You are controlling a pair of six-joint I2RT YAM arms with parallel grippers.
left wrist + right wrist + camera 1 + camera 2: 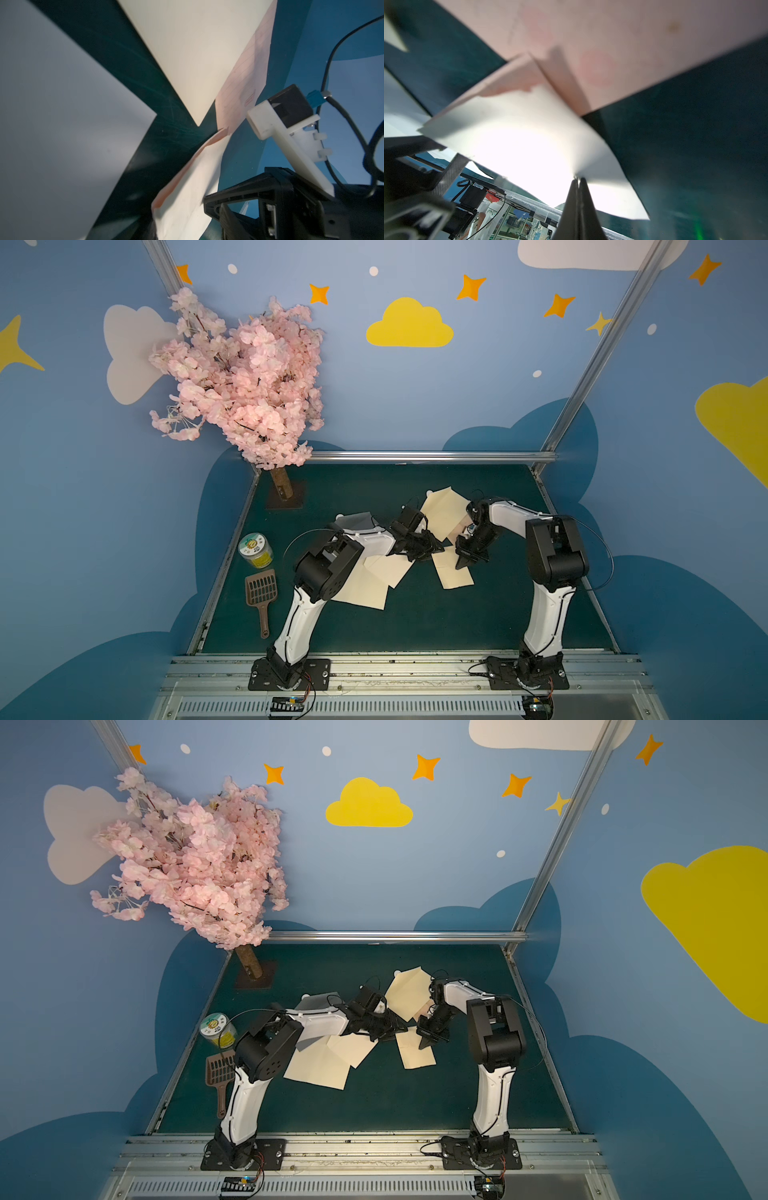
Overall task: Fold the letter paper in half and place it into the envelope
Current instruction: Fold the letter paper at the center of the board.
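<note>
Pinching one edge of the cream letter paper [455, 578], the right gripper [462, 564] is fully closed mid-mat, near the cream envelope [442, 508]. Bare dark green mat [415, 622] stretches to the front rail [415, 659]. The left gripper [431, 549] stands part open. By the mat's left edge, a clear jar [255, 551] holds yellow pieces.

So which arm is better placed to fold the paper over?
Right. The right gripper is shut on the paper, its edge raised. The left gripper is beside the sheet, part open.
</note>
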